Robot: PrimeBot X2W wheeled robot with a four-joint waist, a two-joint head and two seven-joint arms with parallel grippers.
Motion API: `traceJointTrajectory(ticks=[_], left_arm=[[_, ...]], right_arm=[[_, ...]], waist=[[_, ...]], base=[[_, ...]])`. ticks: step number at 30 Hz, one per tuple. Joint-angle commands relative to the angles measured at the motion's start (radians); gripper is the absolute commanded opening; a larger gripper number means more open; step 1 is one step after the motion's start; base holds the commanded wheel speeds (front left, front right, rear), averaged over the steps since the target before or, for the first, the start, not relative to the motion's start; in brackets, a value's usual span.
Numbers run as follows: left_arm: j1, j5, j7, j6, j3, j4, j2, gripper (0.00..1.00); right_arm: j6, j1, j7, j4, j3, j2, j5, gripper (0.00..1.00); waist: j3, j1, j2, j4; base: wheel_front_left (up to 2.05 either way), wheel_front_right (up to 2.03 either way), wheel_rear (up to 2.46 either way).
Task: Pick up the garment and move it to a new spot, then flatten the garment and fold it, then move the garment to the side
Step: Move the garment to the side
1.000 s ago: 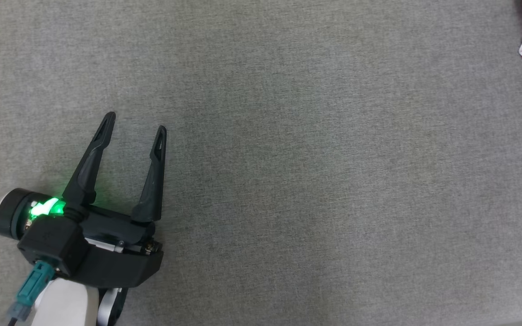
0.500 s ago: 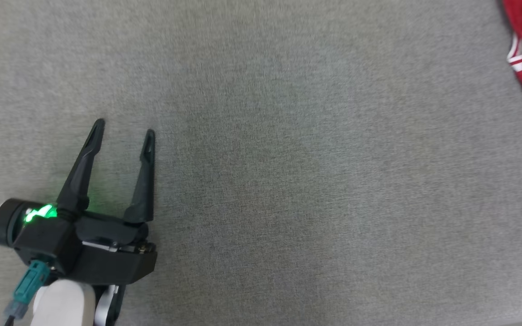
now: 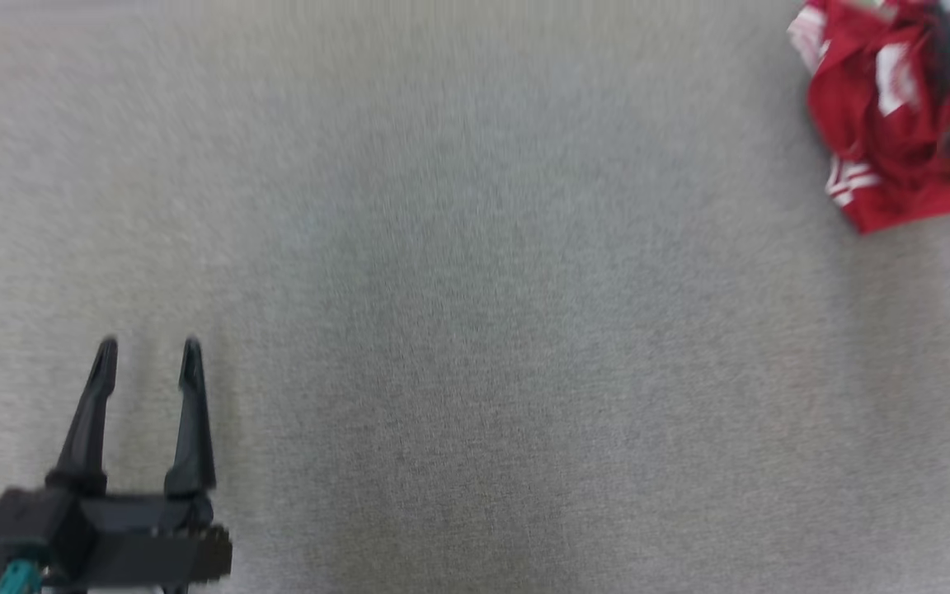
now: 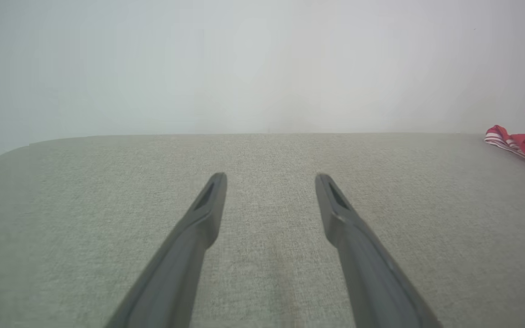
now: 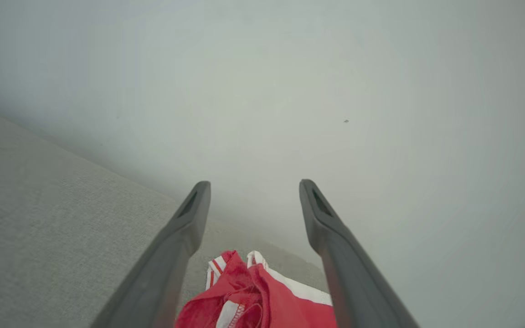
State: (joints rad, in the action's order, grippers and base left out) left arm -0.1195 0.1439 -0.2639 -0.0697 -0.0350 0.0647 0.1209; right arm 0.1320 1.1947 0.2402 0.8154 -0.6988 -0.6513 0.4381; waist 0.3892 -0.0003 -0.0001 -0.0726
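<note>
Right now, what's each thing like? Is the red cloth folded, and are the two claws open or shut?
garment: crumpled in a heap, not flat, not folded, not gripped.
left gripper: open, empty.
right gripper: open, empty, right by the garment.

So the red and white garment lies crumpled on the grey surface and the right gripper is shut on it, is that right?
Not quite: the right gripper is open, not shut on the garment. The right wrist view shows its jaws wide apart, pinching nothing. The rest holds.
</note>
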Motion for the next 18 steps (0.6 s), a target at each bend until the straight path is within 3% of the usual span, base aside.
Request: traceJointTrajectory(ticks=[1, 18], left_arm=[[0.032, 0.004, 0.000, 0.006, -0.009, 0.002, -0.004, 1.00], [0.153, 0.008, 0.000, 0.014, -0.034, -0.041, -0.026, 1.00]], right_arm=[[-0.003, -0.054, 0.010, -0.015, 0.015, 0.017, -0.007, 1.00], [-0.003, -0.685, 0.025, -0.347, 0.386, 0.271, -0.110, 1.00]], waist=[[-0.120, 0.0003, 0.0001, 0.003], [-0.310, 0.0003, 0.0001, 0.023]], base=[[0.00, 0.00, 0.00], [0.00, 0.00, 0.00]])
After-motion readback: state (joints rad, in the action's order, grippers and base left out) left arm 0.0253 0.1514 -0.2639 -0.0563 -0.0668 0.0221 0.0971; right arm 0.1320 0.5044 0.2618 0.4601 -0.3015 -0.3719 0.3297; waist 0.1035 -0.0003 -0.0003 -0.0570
